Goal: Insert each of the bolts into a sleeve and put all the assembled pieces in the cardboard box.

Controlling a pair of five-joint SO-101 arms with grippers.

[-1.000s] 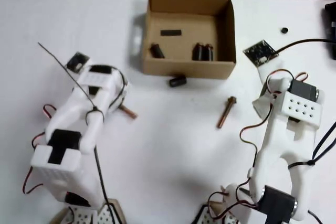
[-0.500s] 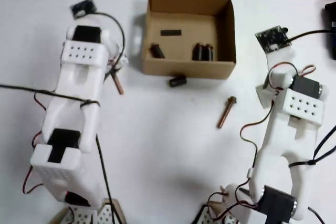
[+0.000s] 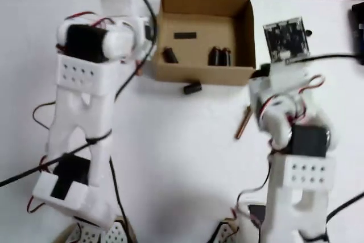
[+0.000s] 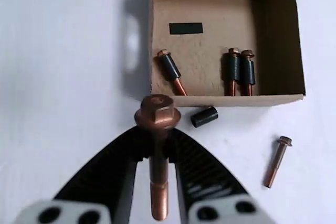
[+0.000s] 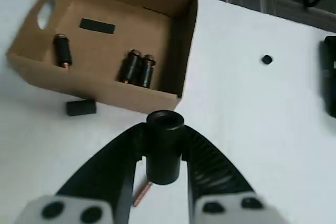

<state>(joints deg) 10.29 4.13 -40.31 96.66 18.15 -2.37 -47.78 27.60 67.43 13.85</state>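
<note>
The left gripper [image 4: 157, 148] pinches a copper hex-head bolt [image 4: 158, 182] by its shank, head pointing toward the box. The right gripper [image 5: 164, 136] clamps a short black cylindrical sleeve [image 5: 163, 158], bore end showing. Beyond them a loose copper bolt [image 4: 276, 161] lies on the white table [image 4: 63, 77] — half hidden under the right arm from above. Farther on, a spare black sleeve [image 4: 204, 116] sits just before the open brown cardboard box [image 4: 226, 99], which holds three sleeved bolts [image 4: 170, 71].

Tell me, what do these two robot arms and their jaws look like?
The left arm and the right arm are blocky white plastic with black motor boxes, panels dotted with small round holes, and thin red and black wires looping along them. The jaws are black, tapered and finely ribbed, set on white bases with dark round holes.
</note>
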